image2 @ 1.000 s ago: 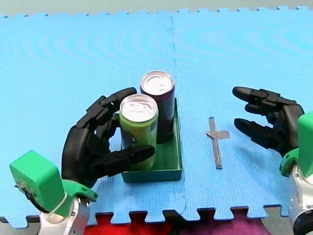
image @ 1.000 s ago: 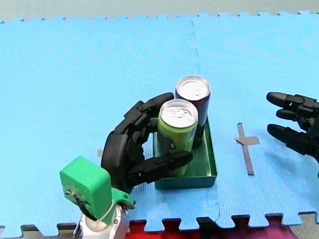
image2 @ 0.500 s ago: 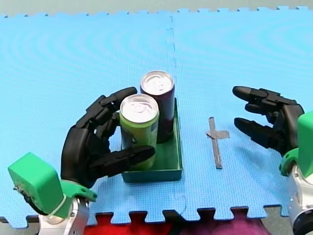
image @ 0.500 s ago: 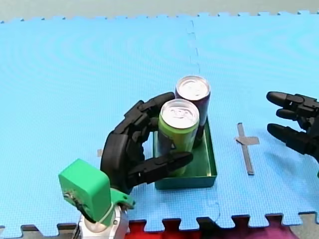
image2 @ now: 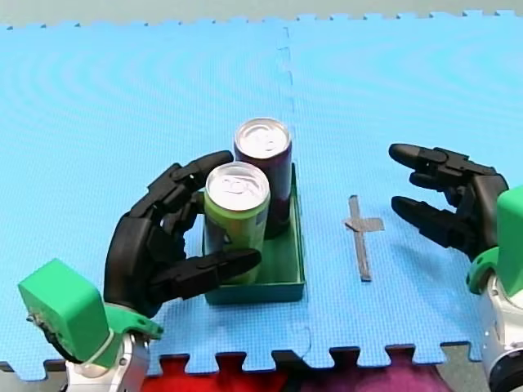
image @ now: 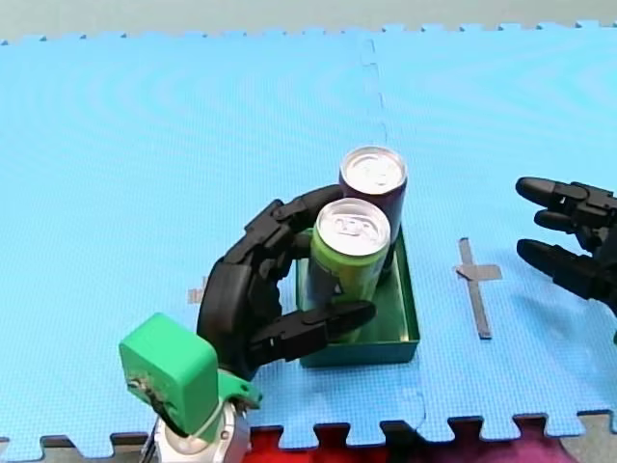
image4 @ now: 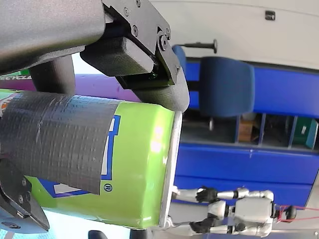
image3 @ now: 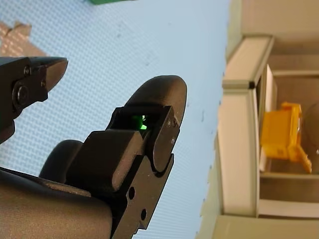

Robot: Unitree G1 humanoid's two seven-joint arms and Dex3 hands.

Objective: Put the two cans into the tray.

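1. The left hand [image: 255,294] comes in from about 7 o'clock with its fingers clamped round the green can [image: 349,265], thumb across the near side and the other two round the far side. My guess is the side-on grip is there to keep the can upright on the way in.
2. That can is over the 6 o'clock half of the tray [image: 411,299], just in front of the purple can [image: 374,183] standing at the 12 o'clock end. They're touching or very nearly. I can't tell if the green one's base is down on the tray floor, since the thumb and the tray wall cover it.
3. The right hand [image: 574,249] is well out at 3 o'clock from the tray, over the mat [image: 145,145], fingers uncurled with nothing in them. It's probably just parked clear. A tape cross [image: 474,285] lies between it and the tray.
4. The second wrist view adds a close-up of the left hand's fingers [image4: 149,59] pressing on the can, plus a dark tape patch [image4: 55,139] on the can's side, presumably for grip. The head views add the can tops and the tray layout.
5. My read is that both cans are in and only the letting go is left.
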